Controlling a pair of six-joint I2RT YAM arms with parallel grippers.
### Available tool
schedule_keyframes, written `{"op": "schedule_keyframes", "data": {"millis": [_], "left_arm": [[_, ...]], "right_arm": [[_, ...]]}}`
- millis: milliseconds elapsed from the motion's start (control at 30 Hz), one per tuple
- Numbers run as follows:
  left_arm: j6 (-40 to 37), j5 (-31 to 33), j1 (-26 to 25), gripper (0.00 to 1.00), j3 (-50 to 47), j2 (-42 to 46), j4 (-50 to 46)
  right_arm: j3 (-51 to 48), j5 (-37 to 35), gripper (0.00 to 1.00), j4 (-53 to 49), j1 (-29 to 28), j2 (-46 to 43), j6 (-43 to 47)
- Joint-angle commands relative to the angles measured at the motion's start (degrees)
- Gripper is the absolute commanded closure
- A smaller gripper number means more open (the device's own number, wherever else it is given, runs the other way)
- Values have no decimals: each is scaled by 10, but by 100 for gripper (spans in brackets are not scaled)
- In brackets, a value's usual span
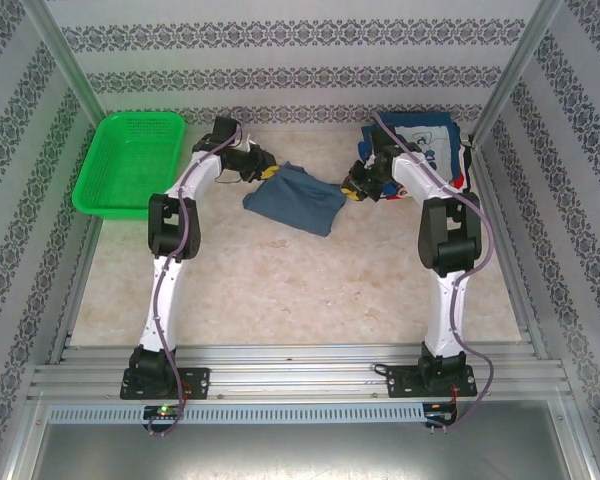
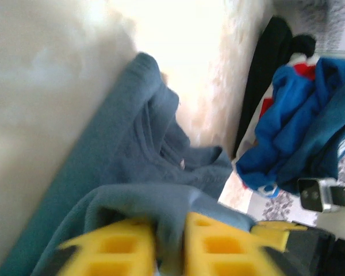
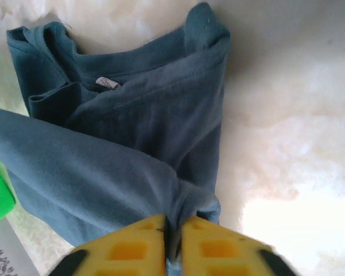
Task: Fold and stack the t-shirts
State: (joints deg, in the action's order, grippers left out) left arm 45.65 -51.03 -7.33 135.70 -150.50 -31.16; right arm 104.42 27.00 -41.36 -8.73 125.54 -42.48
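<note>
From above, the blue shirt (image 1: 295, 198) is folded, its far edge held up by both grippers, at the middle of the table (image 1: 280, 290). Its long axis runs left to right between the left gripper (image 1: 263, 168) and the right gripper (image 1: 352, 186). A pile of navy shirts (image 1: 425, 140) sits upper right and a green basket (image 1: 130, 160) upper left.

In the left wrist view, the left gripper (image 2: 169, 221) is clenched on a fold of the blue shirt (image 2: 144, 155), which stretches diagonally from lower left towards the top centre. The pile of navy shirts (image 2: 299, 138) lies at right.

In the right wrist view, the right gripper (image 3: 173, 221) pinches a fold of the blue shirt (image 3: 144, 115), whose collar and label (image 3: 106, 82) point to the upper left.
</note>
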Motion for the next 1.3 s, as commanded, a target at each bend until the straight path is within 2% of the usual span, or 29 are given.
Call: {"op": "schedule_keyframes", "data": {"millis": [0, 33, 67, 100, 200, 233, 300, 400, 467, 533, 567, 767, 933, 1100, 1267], "left_arm": [[110, -10, 15, 61, 20, -17, 137], [134, -4, 14, 49, 21, -15, 169], [158, -3, 14, 41, 24, -14, 200], [182, -3, 14, 25, 35, -13, 230], [194, 6, 19, 5, 96, -5, 228], [193, 10, 22, 0, 102, 6, 229], [184, 16, 28, 0, 90, 36, 226], [104, 23, 29, 0, 74, 86, 140], [0, 52, 24, 4, 74, 115, 32], [-93, 87, 12, 21, 67, 134, -64], [-112, 96, 8, 28, 57, 139, -80], [-154, 111, -30, 57, -39, 146, -41], [-148, 110, -59, 67, -49, 114, -7], [-159, 130, -67, 67, -50, 78, -12], [-128, 140, -67, 66, -52, 39, 38]], "right_arm": [[12, -31, 65, 37, 13, 9, -18], [9, -39, 57, 67, 15, 1, -29], [6, -43, 53, 97, 18, -10, -37], [7, -49, 50, 121, 22, -23, -43], [13, -74, 47, 148, 28, -69, -39], [9, -77, 47, 157, 25, -88, -32], [6, -69, 46, 157, 22, -115, -21], [4, -22, 47, 138, 7, -136, -18], [-18, 6, 48, 134, -8, -145, -27], [-64, 18, 48, 143, -30, -160, -49], [-84, 15, 48, 147, -39, -167, -58], [-213, -53, 37, 183, -89, -196, -99], [-255, -88, 30, 179, -102, -182, -88], [-254, -111, 26, 164, -104, -157, -69], [-236, -118, 25, 170, -105, -114, -67]]}}
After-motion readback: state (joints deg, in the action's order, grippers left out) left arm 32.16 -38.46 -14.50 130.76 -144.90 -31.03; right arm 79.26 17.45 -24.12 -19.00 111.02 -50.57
